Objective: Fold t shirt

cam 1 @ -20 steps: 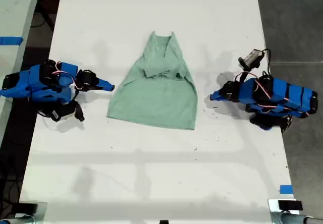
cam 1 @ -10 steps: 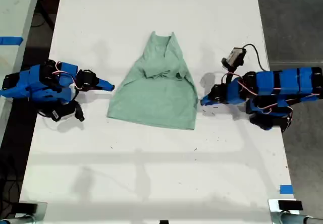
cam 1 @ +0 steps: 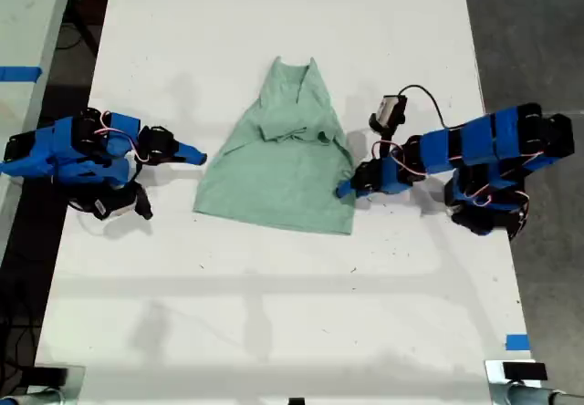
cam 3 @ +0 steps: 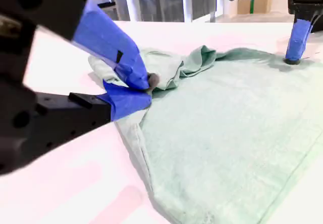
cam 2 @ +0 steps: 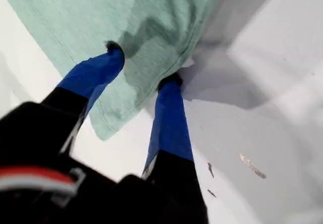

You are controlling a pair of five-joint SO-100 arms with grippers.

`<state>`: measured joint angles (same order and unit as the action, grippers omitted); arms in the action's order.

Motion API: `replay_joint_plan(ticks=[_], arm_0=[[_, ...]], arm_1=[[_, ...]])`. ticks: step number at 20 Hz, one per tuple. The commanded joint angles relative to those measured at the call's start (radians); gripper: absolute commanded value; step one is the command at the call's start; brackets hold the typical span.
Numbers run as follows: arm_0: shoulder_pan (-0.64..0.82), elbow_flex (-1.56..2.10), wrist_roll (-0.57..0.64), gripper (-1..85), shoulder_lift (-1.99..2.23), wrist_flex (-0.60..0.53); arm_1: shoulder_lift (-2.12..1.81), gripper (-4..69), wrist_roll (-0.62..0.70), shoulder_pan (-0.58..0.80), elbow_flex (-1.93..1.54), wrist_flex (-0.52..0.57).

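Note:
The pale mint-green t shirt (cam 1: 283, 168) lies flat on the white table (cam 1: 274, 314), neck toward the far end and sleeves folded in. My first gripper (cam 1: 345, 189) reaches in from the exterior view's right to the shirt's side edge near the hem. It is open (cam 2: 143, 65): one blue finger rests on the cloth (cam 2: 75, 12) and the other sits at the edge. My second gripper (cam 1: 196, 158) is shut and empty, just off the shirt's other side at the exterior view's left. In the second wrist view its closed tips (cam 3: 146, 85) hover by the shirt (cam 3: 227, 123).
A strip of blue tape (cam 1: 516, 342) marks the table near the exterior view's lower right. Another table with blue tape (cam 1: 18, 74) stands at the exterior view's left. Dark floor (cam 1: 529, 31) borders the table on the exterior view's right.
My first arm has stretched out toward the exterior view's left, bringing its gripper from clear of the shirt onto the shirt's side edge. The second arm and the shirt have stayed still.

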<state>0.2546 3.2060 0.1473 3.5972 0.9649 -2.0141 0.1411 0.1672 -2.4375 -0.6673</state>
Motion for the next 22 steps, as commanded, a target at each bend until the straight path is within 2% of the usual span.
replay_joint_plan(ticks=[1,3,7,9,10,14,18,20,22], arm_0=[[0.009,0.002,-0.017,-0.1,0.006,0.002],[0.009,0.002,-0.017,-0.1,0.006,0.002],[0.009,0.002,-0.017,-0.1,0.006,0.002],[0.009,0.002,-0.017,-0.1,0.006,0.002],[0.009,0.002,-0.017,-0.1,0.006,0.002],[0.011,0.002,-0.017,-0.1,0.006,0.002],[0.011,0.002,-0.017,-0.1,0.006,0.002],[0.011,0.002,-0.017,-0.1,0.006,0.002],[0.011,0.002,-0.017,-0.1,0.006,0.002]], arm_1=[[0.025,1.5,0.049,0.015,0.037,-0.008],[0.040,1.5,0.057,0.018,0.091,-0.129],[0.000,1.5,0.106,0.057,0.183,-0.456],[-0.063,1.5,0.141,0.103,0.172,-0.557],[-0.118,1.5,0.163,0.117,0.160,-0.571],[-0.275,1.5,0.192,0.083,0.287,-0.588],[-0.172,1.5,0.207,-0.046,0.431,-0.357],[-0.012,1.5,0.213,-0.069,0.526,-0.295],[0.195,1.5,0.236,-0.077,0.673,-0.278]])
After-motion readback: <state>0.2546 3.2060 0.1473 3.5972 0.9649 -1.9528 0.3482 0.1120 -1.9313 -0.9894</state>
